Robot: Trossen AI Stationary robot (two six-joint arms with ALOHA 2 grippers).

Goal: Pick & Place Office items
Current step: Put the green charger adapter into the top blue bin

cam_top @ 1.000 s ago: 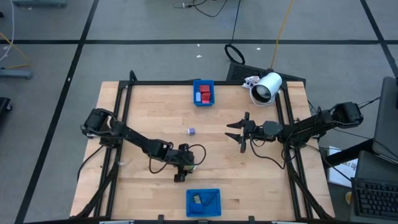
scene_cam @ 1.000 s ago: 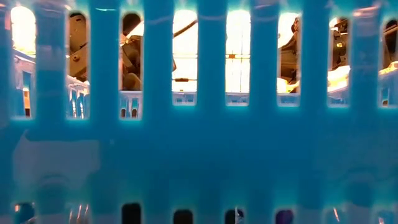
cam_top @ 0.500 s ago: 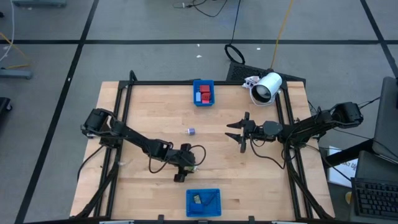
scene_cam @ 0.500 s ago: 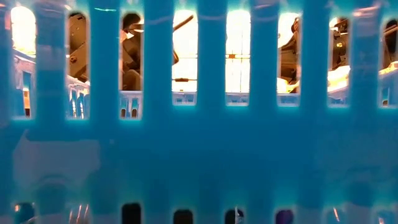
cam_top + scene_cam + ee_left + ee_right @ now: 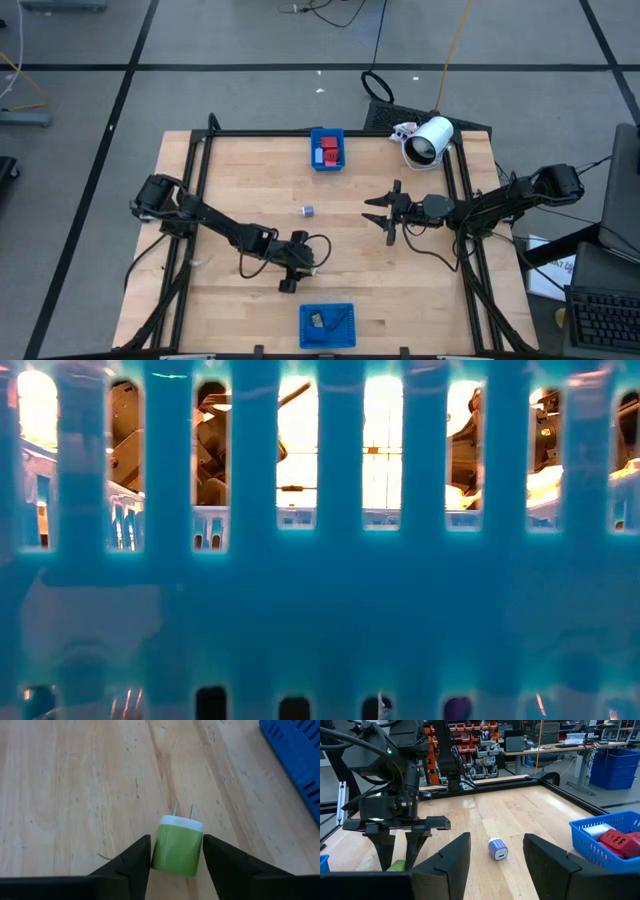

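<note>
- left end effector (image 5: 176, 854) is low over the desk (image 5: 240, 180), fingers either side of the green plug adapter (image 5: 178, 849), touching or nearly touching its flanks; looks clamped on it or about to be, adapter lies on the wood, not lifted
- adapter lies on its side, two metal prongs pointing away from the wrist, so the fingers take the flat sides, probably the steadiest hold
- high view: left end effector (image 5: 297, 262) sits in the near-middle of the desk, just beyond the near blue tray (image 5: 327, 326); judged the likely drop spot, hence the short carry
- near tray already holds a small dark piece, exact kind too small to tell
- right end effector (image 5: 388, 212) hovers right of centre, fingers apart, nothing between them; it waits, pointed toward the desk's middle
- purple plug adapter (image 5: 497, 848) lies loose on the desk ahead of the right end effector, well apart from both arms; likely a later pick
- far blue tray (image 5: 327, 148) at the far edge holds red blocks (image 5: 618, 841) and a pale piece; sorted-looking
- white cylindrical device (image 5: 430, 139) sits at the far right corner, outside the work
- low view is blocked by a blue slatted tray wall (image 5: 320, 610), arms only glimpsed through the gaps
- judged step: closing on the green adapter, lift not yet started
</note>
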